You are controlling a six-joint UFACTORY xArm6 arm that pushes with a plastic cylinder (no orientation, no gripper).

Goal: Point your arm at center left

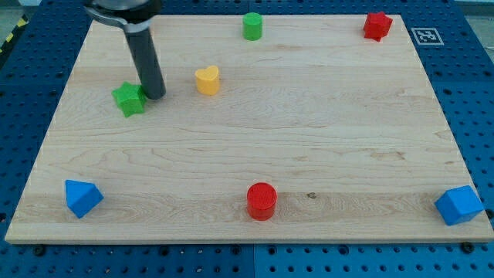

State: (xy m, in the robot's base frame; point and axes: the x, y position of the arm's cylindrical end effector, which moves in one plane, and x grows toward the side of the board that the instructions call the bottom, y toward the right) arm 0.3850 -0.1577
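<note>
My tip rests on the wooden board in its upper left part. It stands right beside a green star block, just to that block's right, touching or nearly touching it. A yellow heart block lies a short way to the tip's right. The dark rod rises from the tip toward the view's top left.
A green cylinder sits at the top middle, a red star at the top right. A blue triangular block lies at the bottom left, a red cylinder at the bottom middle, a blue cube at the bottom right.
</note>
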